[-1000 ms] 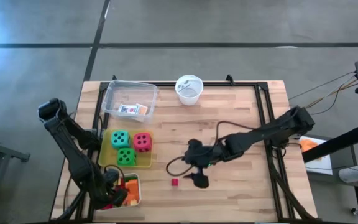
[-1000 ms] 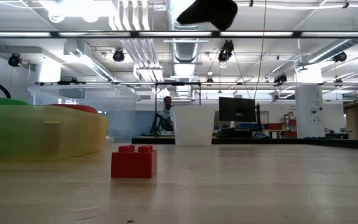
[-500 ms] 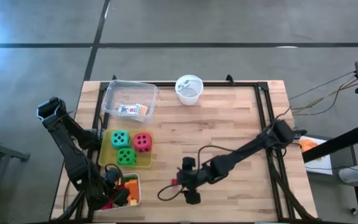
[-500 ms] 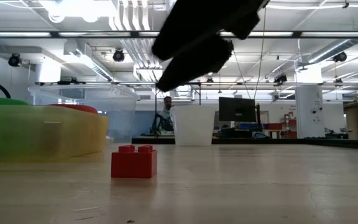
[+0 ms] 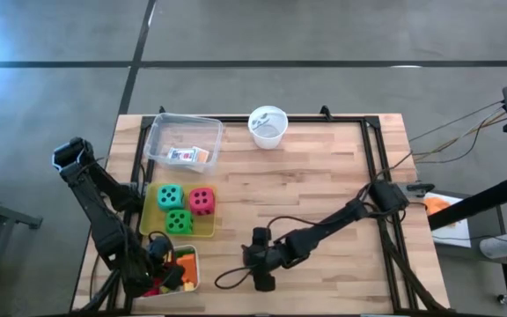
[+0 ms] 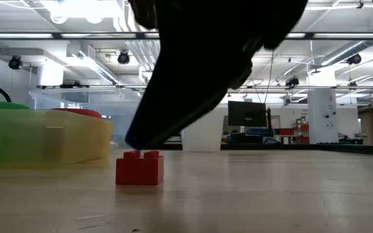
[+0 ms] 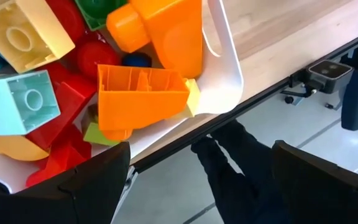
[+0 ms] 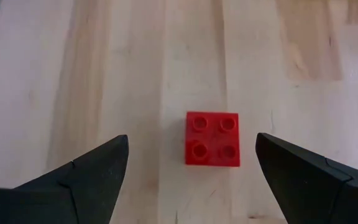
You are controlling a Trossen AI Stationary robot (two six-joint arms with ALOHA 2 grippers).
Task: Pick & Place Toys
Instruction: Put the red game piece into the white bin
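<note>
Right gripper [image 8: 191,180] spread wide above small red four-stud plastic block [image 8: 212,147] on wooden table [image 8: 135,74]; block hidden beneath arm from overhead. Left gripper [image 7: 197,180] spread at white tray [image 7: 222,74].

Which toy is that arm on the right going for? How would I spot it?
Start at the wooden table and follow the right arm to its open fingers. Between them lies a small red block with four studs, alone on bare wood, while other blocks sit heaped in the white tray.
</note>
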